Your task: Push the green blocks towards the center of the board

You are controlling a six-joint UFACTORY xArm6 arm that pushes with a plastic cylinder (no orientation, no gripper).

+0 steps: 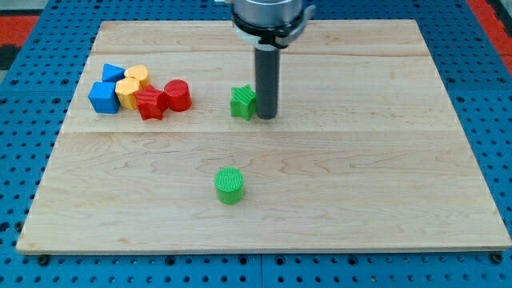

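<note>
A green star-shaped block (242, 102) lies above the board's middle, a little to the view's left. My tip (266, 117) stands right against its right side. A green cylinder (230, 186) stands lower down, below and slightly left of the star block, well apart from my tip.
A cluster sits at the view's upper left: a blue cube (103, 97), a blue block (114, 73), two yellow blocks (130, 91), a red star block (150, 104) and a red cylinder (178, 94). The wooden board (360, 184) lies on a blue perforated table.
</note>
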